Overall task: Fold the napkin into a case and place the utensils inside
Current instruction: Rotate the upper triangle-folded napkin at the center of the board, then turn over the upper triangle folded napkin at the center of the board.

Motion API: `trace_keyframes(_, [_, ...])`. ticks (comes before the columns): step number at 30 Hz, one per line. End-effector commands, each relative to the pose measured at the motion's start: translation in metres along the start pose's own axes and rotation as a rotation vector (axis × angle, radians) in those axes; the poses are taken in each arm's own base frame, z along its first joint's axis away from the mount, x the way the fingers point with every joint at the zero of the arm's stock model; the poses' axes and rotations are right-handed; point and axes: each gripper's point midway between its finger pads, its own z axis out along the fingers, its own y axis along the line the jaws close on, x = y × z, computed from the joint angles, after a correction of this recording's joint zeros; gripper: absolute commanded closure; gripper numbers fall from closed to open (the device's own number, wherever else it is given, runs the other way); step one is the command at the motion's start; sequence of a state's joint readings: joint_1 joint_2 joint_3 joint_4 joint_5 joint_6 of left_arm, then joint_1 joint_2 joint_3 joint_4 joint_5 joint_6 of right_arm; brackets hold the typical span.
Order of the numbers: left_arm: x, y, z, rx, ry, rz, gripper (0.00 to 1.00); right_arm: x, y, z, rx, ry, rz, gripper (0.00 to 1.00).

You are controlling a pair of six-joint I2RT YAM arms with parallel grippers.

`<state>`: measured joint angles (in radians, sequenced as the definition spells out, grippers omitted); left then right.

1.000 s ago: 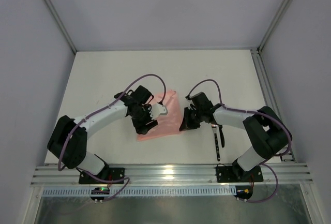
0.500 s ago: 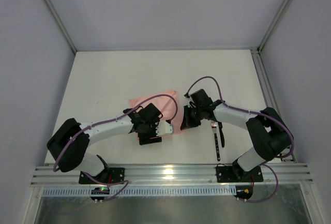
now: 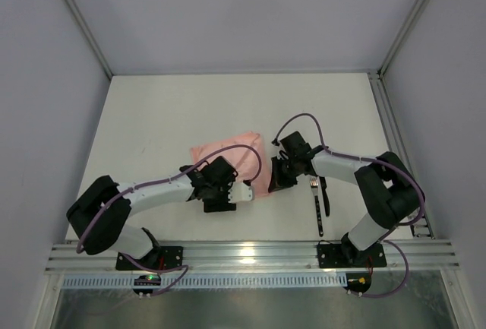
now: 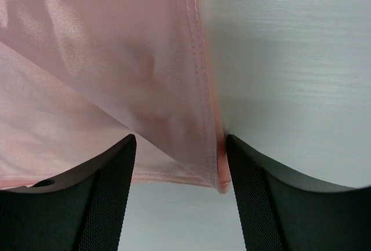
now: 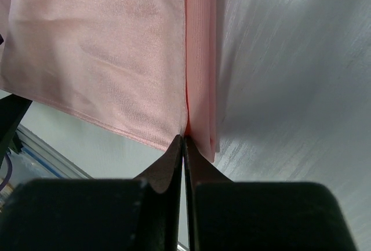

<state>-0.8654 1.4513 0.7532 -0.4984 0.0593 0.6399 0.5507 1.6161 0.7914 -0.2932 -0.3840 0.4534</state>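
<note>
I see the thin, shiny salmon-pink cloth napkin lying folded near the middle of the white worktop, between my two hands. It is a wide, flat patch, not a thin pouch yet, so I think there is more folding to do.

My right hand sits at the napkin's 3 o'clock edge. On its wrist view the right hand is pinched tight on the fold line of the napkin, with cloth layers caught between the tips.

My left hand is at the napkin's 6 o'clock corner. On its wrist view the left hand is wide apart and grips nothing. The stitched hem of the napkin runs down between the two fingers, and the corner ends beside one of them.

The slim dark utensils lie at 3 o'clock from the napkin, well apart from it. They point from 12 to 6, and the fork has its pale tines at the 12 end. My right arm is much nearer to them.
</note>
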Motion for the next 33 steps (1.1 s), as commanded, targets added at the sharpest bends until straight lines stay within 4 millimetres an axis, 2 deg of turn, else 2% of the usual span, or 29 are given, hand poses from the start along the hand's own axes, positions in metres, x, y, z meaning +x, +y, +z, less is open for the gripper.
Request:
trace_keyframes(1, [0.0, -0.005, 0.004, -0.008, -0.011, 0.066, 0.34, -0.019, 0.007, -0.002, -0.007, -0.046, -0.042, 0.96])
trace_keyframes(6, [0.008, -0.012, 0.006, 0.004, 0.025, 0.102, 0.33, -0.031, 0.018, -0.018, -0.017, -0.087, -0.057, 0.96])
trace_keyframes(10, [0.019, -0.008, 0.011, -0.028, 0.074, 0.117, 0.39, -0.035, 0.015, -0.026, 0.021, -0.107, -0.068, 0.96])
trace_keyframes(19, [0.025, -0.012, 0.013, -0.026, 0.091, 0.129, 0.42, -0.036, -0.008, -0.017, 0.098, -0.086, -0.08, 0.96])
trace_keyframes(27, [0.031, -0.016, 0.017, -0.023, 0.113, 0.147, 0.46, -0.041, -0.013, -0.006, 0.108, -0.09, -0.102, 0.96])
trace_keyframes(29, [0.032, -0.017, 0.018, -0.021, 0.117, 0.149, 0.5, -0.041, -0.014, -0.004, 0.114, -0.091, -0.103, 0.96])
trace_keyframes(30, [0.033, -0.017, 0.019, -0.022, 0.118, 0.146, 0.61, -0.04, -0.016, -0.004, 0.118, -0.087, -0.104, 0.96])
trace_keyframes(33, [0.031, -0.017, 0.02, -0.023, 0.112, 0.13, 0.76, -0.041, -0.017, -0.005, 0.123, -0.09, -0.109, 0.92])
